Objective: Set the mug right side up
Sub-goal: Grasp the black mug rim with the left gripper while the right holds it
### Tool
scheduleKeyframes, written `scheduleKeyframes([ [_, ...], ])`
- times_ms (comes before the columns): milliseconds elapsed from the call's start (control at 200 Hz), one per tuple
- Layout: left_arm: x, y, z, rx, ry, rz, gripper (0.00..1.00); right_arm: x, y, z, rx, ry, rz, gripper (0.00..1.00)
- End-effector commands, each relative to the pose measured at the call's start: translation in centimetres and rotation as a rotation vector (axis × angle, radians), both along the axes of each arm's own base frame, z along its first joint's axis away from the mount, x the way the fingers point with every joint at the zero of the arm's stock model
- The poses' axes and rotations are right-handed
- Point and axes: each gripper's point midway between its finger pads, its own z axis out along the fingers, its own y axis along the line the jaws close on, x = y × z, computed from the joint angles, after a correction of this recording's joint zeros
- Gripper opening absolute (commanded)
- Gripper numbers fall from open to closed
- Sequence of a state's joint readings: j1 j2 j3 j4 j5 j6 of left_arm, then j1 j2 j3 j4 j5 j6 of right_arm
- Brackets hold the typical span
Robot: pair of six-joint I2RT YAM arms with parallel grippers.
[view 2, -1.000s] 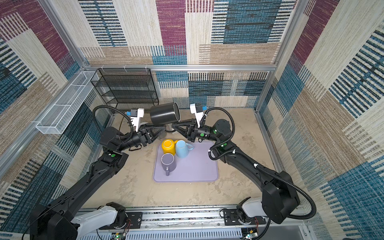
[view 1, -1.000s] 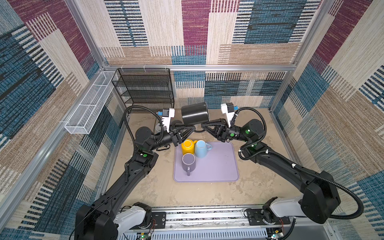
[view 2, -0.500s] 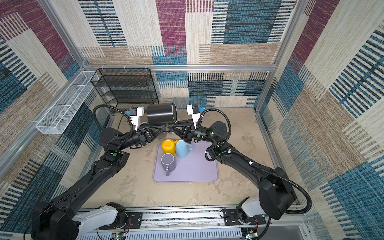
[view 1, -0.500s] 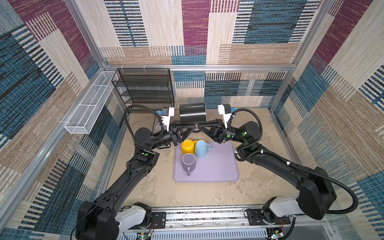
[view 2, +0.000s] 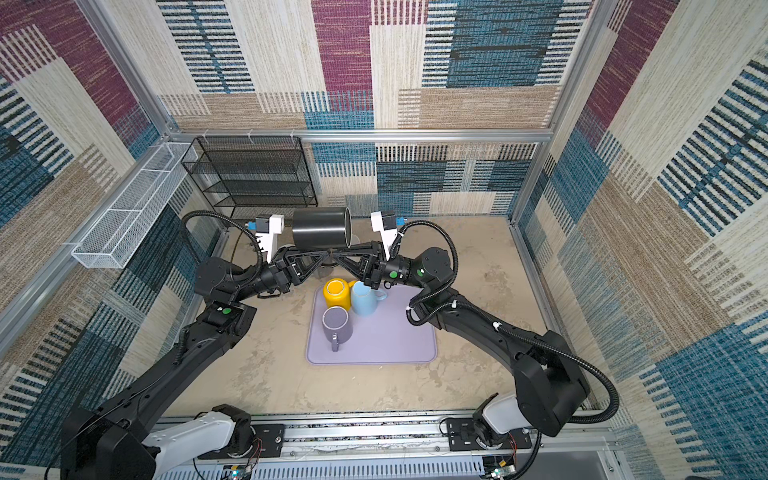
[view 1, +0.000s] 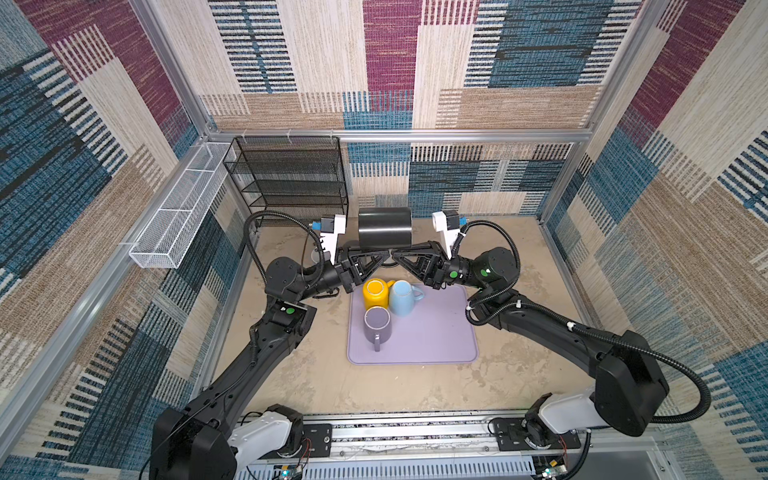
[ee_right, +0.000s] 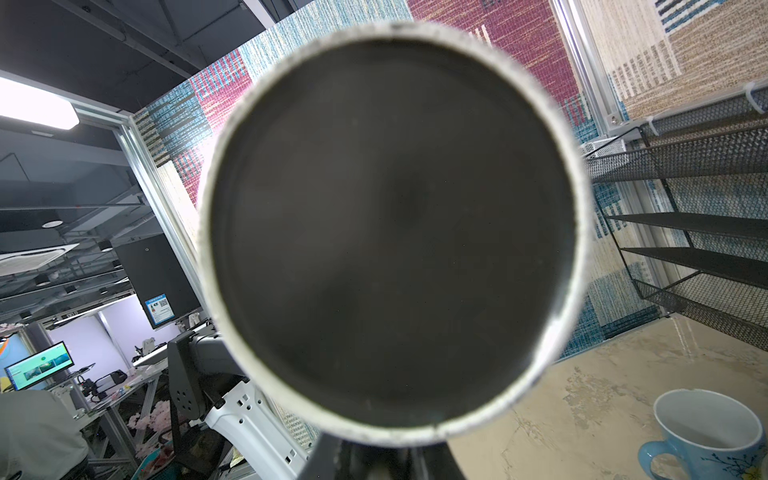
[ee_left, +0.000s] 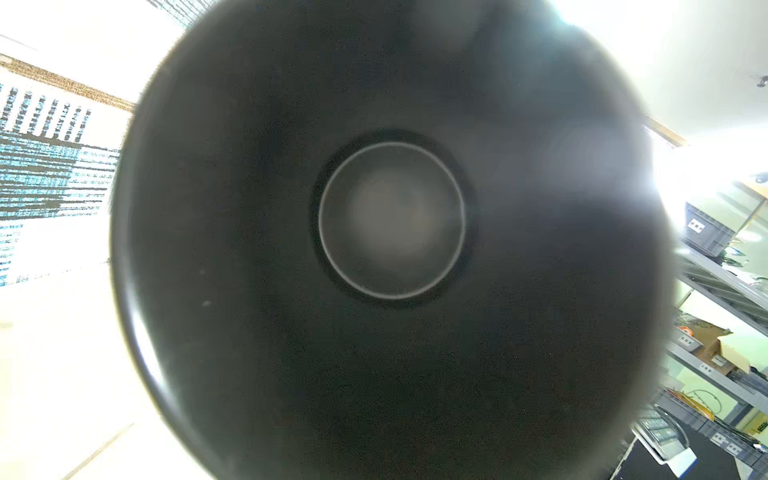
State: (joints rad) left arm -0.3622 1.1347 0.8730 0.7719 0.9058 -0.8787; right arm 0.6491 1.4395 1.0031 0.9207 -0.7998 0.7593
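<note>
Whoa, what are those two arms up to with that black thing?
A black mug hangs on its side in the air between them, behind the mat. The right gripper clamps it from below; the left gripper reaches there too, but whether it grips is unclear. It is not upright yet. A yellow mug, blue mug and purple mug sit on the mat.

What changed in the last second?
The black mug, held aloft between both grippers, levelled from tilted to lying sideways. The left gripper closed in beneath it; its grip is unclear. The right gripper kept its hold. Yellow mug, blue mug, purple mug and mat stayed.
</note>
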Motion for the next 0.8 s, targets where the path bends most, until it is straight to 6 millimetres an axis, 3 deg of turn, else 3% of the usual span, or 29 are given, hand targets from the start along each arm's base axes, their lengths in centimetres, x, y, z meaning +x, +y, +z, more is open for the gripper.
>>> scheduleKeyframes([
  [0,-0.7,0.6,2.4,-0.063,-0.081,0.022,0.1,-1.5,1.0,-1.8,-0.071,-0.016,0.093,0.0],
  [220,-0.7,0.6,2.3,-0.058,-0.078,0.019,0.0,-1.2,1.2,-2.1,-0.096,-0.005,0.083,0.0],
  [406,-0.2,0.4,1.7,-0.043,-0.051,0.032,0.0,-0.9,1.2,-2.3,-0.11,-0.002,0.059,0.02],
  [581,-0.3,0.4,1.5,-0.038,-0.052,0.026,0.0,-0.7,1.2,-2.5,-0.124,-0.001,0.039,0.23],
  [796,-0.2,0.4,1.4,-0.029,-0.055,0.031,0.0,-0.3,1.1,-2.9,-0.139,0.002,0.013,0.41],
])
